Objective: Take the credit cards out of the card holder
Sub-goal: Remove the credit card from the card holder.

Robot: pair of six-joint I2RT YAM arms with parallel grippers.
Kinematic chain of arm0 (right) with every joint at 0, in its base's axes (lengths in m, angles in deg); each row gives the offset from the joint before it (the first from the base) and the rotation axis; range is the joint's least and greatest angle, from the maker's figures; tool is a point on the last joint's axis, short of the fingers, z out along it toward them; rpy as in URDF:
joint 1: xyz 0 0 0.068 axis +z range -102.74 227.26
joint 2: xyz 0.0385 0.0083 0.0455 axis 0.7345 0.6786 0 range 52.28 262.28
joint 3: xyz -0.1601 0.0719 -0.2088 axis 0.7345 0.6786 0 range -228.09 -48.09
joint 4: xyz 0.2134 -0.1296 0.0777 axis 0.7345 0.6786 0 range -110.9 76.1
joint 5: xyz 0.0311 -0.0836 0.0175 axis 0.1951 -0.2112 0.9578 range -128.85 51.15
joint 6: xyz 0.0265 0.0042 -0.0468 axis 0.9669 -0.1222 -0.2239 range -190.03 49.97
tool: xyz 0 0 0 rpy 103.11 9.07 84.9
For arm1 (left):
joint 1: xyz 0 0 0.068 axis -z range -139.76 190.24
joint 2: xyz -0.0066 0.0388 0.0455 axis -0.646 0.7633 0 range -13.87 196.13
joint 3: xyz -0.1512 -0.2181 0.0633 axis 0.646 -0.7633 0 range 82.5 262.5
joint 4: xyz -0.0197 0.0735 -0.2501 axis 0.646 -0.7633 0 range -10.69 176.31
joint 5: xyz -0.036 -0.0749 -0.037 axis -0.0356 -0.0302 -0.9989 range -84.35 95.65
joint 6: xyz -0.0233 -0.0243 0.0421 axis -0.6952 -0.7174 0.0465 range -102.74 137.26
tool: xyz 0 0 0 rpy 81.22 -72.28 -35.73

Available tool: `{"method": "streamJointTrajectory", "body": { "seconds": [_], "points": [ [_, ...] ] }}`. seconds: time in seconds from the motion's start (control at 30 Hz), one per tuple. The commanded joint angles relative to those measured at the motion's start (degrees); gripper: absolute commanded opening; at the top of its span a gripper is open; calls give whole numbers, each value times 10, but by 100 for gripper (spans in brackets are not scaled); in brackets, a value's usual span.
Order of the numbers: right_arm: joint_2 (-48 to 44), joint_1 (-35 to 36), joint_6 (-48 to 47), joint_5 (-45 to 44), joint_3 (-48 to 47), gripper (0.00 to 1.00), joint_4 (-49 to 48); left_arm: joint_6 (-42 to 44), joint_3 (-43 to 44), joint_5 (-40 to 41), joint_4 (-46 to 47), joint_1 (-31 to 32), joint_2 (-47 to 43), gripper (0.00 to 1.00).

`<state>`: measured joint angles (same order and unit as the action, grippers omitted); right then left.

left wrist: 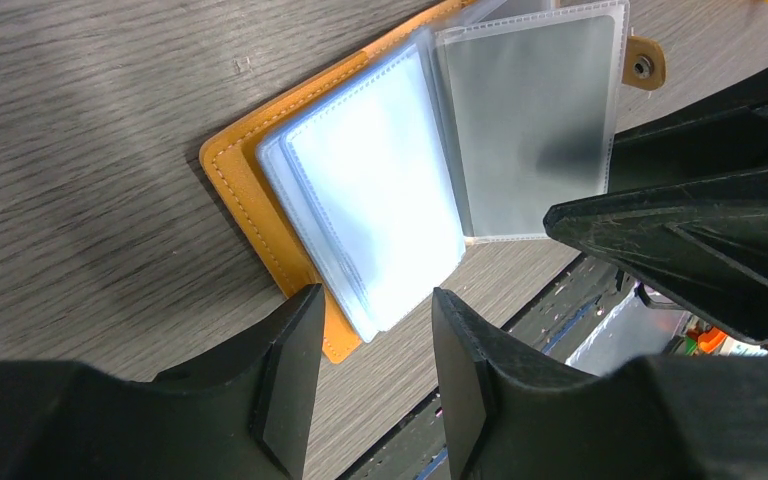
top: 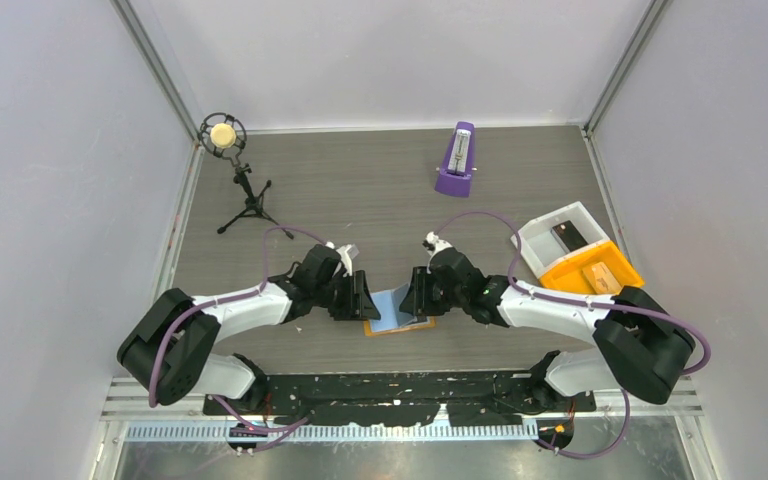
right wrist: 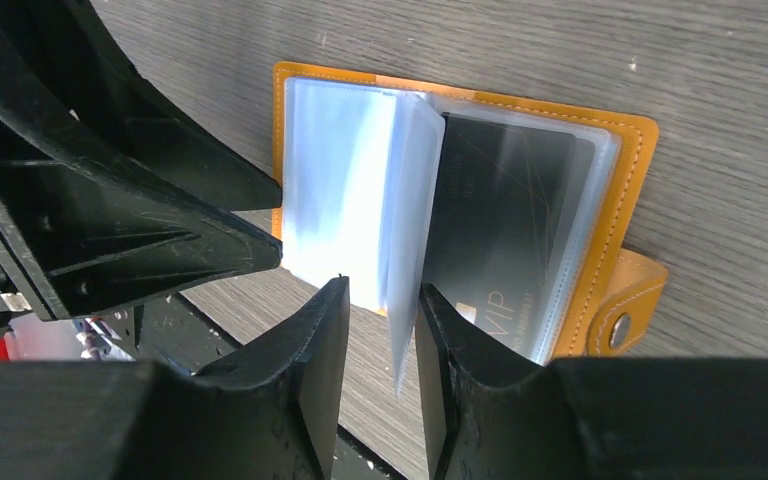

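1. Grey wood-grain table [top: 380,190], plain white walls. The holder [top: 393,312] lies open and flat near the front edge, right between the two claws.
2. Left claw [left wrist: 370,300]: jaws apart, straddling the near corner of the left stack [left wrist: 370,200] of clear sleeves. As far as I can see it isn't squeezing anything.
3. Right claw [right wrist: 384,295]: jaws apart too. One loose sleeve [right wrist: 407,230] stands up in the gap and leans toward one finger, but it isn't pinched.
4. The bit that matters is the black card [right wrist: 505,220]. It sits in the holder's right half, just beside the right claw on its outer side. Its long axis runs along the spine, with the near end pointing back at that claw's fingers. The right arm is clearly nearer, since the left claw is over the other half.
5. View differences:
   - Only the right wrist shows the black card and its "VIP" print.
   - The left wrist sees that page as a grey haze. The left stack looks pale bluish there, so maybe a blue card, can't tell.
   - The top view is the only one showing both claws facing each other across the holder. There the holder is just a pale blue patch with an orange rim.
6. My guess: the black card isn't out of its pocket yet, so the right claw needs to shift sideways off the sleeve and onto the card's edge. I can't see which end the pocket opens.
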<state>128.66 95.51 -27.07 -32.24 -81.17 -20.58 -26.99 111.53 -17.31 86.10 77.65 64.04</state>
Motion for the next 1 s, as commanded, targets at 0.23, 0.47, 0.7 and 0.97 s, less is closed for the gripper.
{"method": "streamJointTrajectory", "body": {
  "seconds": [0.23,0.47,0.7,0.97],
  "points": [
    [-25,2,14,21,-10,35,-38,15,1,13,4,2,-24,46],
    [-25,6,21,30,-12,34,-48,14,4,45,-56,3,-77,46],
    [-5,20,28,42,-22,34,-65,16,16,68,-95,2,-110,46],
    [13,31,28,59,-35,39,-73,21,22,88,-117,1,-141,46]
  ]
}}
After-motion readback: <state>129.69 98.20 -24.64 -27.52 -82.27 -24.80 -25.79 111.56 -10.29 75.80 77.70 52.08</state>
